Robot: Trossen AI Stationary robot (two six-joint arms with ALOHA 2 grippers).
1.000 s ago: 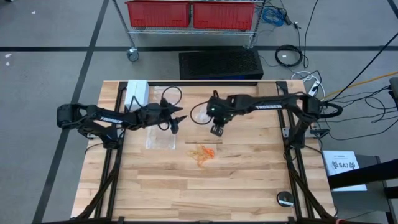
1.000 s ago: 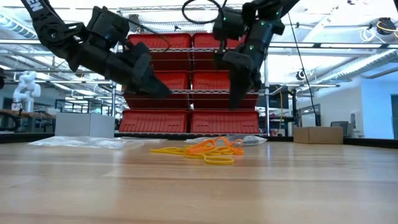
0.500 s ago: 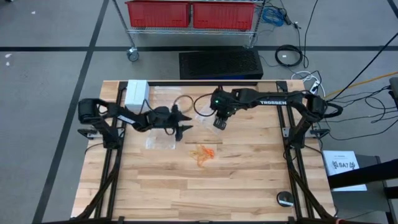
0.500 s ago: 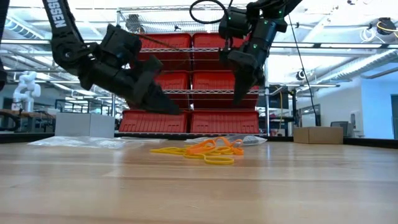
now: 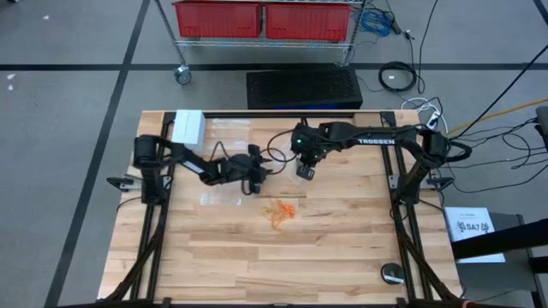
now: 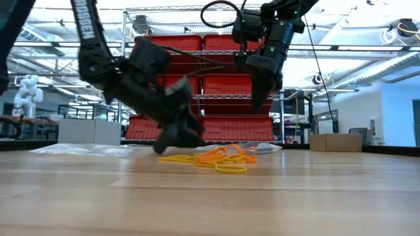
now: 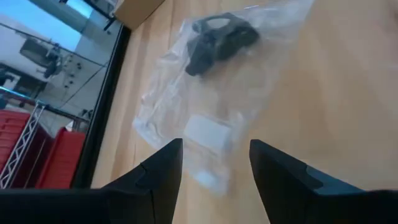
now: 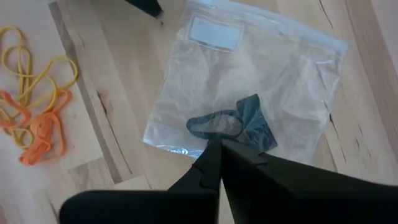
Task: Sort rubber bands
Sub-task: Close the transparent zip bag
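The left arm stretches low across the wooden table (image 5: 342,257), its left gripper (image 6: 176,139) tilted down with fingers partly open and nothing between them, tips just beside the pile. The small orange and yellow rubber bands (image 5: 282,211) lie tangled near the table's middle. The right arm reaches in from the right side, its right gripper (image 8: 220,149) pointing down with fingers pressed together and empty, above a clear plastic bag (image 8: 261,93) with dark bands inside. A second clear bag (image 5: 221,196) lies under the left arm.
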